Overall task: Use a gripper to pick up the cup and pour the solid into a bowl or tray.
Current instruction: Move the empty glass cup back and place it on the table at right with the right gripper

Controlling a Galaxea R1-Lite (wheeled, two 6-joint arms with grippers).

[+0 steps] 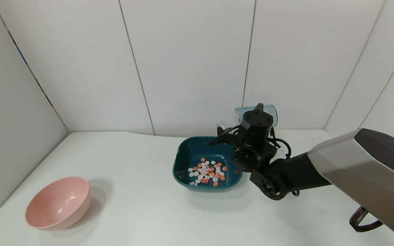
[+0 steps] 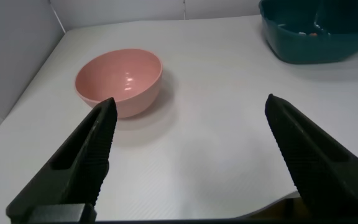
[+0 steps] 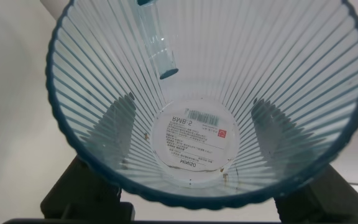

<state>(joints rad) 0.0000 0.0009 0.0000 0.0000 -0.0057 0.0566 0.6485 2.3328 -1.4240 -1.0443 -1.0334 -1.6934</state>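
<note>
Head view: right gripper (image 1: 251,118) is holding the translucent light-blue cup (image 1: 271,112) tipped on its side above the far right corner of the teal tray (image 1: 183,160); orange-red and white solid (image 1: 208,172) is lying inside the tray. Pink bowl (image 1: 58,202) is sitting well apart, left.

Left wrist view: left gripper (image 2: 188,155) is hanging wide open, holding nothing.

Right wrist view: fingers (image 3: 98,140) are clamping the ribbed cup (image 3: 210,93), showing empty; the base label is reading "MINISO".

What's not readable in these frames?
- Head view: right gripper fingers hidden behind its own wrist; cup mostly blocked too.
- Right wrist view: cup fills the frame, so the teal tray is unseen.
- Left wrist view: tray cut off by the edge; solid barely visible. Left gripper open.
</note>
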